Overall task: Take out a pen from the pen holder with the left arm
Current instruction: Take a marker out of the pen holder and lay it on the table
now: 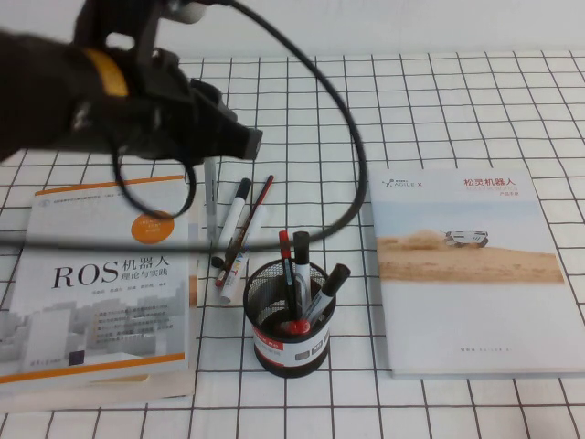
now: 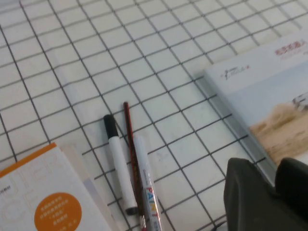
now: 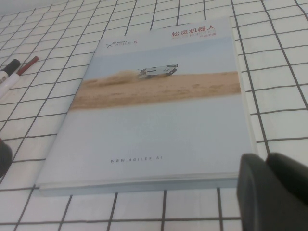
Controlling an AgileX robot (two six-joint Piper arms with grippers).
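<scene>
Pens (image 2: 120, 173) near left hand (image 2: 277, 167), right hand (image 3: 267, 161) closed beside booklet (image 3: 159, 106)

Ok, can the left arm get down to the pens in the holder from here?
Probably yes. The left gripper hangs shut left of and beyond the pen holder, whose markers stick up uncovered; it must open first, and its cable droops close by. The right gripper sits away by the booklet.

Bright, even light from above, with faint, soft-edged shadows. The white table (image 1: 439, 110) washes out toward twelve o'clock in the high view, where the left arm (image 1: 82, 91) at ten o'clock is blurred. Both wrist views look soft and hazy
</scene>
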